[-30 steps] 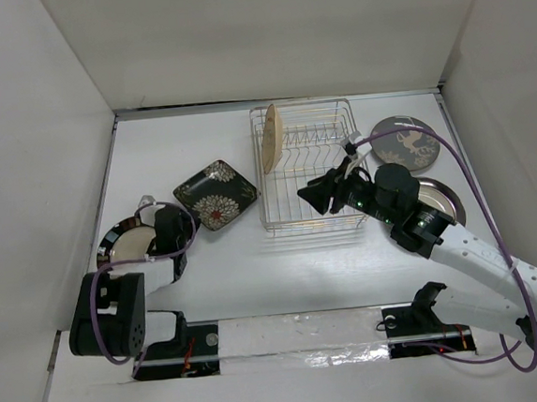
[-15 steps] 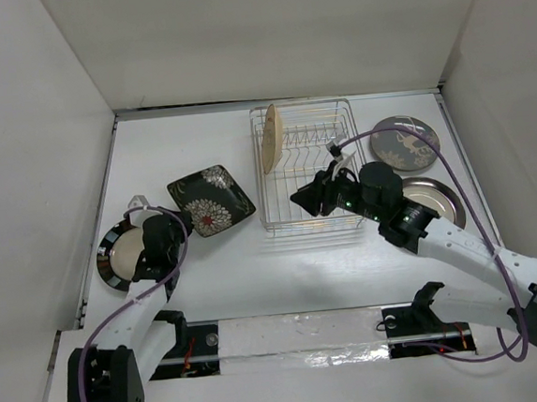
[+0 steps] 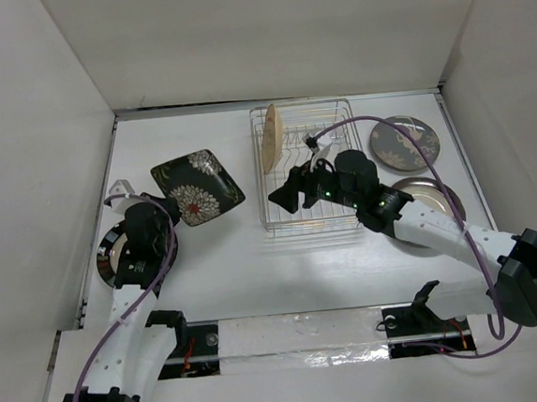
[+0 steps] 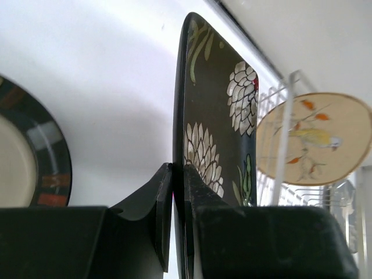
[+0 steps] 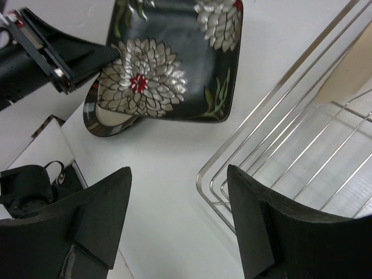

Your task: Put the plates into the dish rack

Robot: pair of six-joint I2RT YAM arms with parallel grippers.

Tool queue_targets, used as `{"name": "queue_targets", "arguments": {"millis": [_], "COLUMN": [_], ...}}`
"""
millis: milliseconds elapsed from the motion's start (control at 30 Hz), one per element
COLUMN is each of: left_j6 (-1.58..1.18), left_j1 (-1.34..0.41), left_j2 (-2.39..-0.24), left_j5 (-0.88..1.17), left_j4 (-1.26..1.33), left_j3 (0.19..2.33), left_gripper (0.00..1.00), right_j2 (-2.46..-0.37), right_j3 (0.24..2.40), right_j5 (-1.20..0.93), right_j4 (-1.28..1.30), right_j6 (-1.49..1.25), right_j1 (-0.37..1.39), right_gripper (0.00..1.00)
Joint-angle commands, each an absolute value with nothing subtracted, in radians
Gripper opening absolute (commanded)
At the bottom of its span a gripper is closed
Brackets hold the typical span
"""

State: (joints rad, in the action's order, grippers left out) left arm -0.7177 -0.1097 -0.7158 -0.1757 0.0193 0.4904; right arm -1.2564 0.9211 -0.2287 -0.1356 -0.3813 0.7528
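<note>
Black square plate (image 4: 215, 133) clamped by left end effector (image 4: 173, 174) | right end effector (image 5: 179, 174) agape, seemingly over wire rack (image 3: 307, 155)

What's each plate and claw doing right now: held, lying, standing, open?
Black square plate: gripped by its edge, raised.
Left gripper: shut on it.
Right gripper: open, empty.
Tan plate: upright in dish rack.
Cream-centred plate: lying flat.
Patterned round plate: lying flat.
Half-hidden plate: flat.
</note>
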Motion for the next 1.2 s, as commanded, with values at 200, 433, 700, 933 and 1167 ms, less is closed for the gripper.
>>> {"name": "queue_targets", "arguments": {"millis": [200,433,700,933,1167], "left_j6": [-0.680,-0.690,-0.715,-0.742,-0.799], "left_j1": [-0.104,-0.104,-0.104,-0.104,-0.104], "left_j2": [-0.621,-0.591,-0.574,-0.569,-0.569], "left_j5": [-0.138,-0.016,0.153,0.261,0.376], "left_j4": [0.040,-0.030,-0.067,-0.049,0.044], "left_j3": [0.735,0.810,0.859,0.864,0.824], "left_gripper": [0.00,0.00,0.00,0.00,0.00], "right_j2": [-1.344,-1.439,-1.520,-1.542,-1.522], "right_j3": [1.049,1.149,1.158,1.122,0.981], "right_j5": [-0.265,-0.250,-0.229,-0.233,-0.314], "right_j4": [-0.201,-0.201,-0.262,-0.350,-0.598], "right_j6": [-0.367,-0.362,-0.403,-0.454,-0.564], "right_j1": [0.764,0.764,0.764,0.764,0.735], "right_gripper": [0.87,0.94,0.99,1.00,0.93]}}
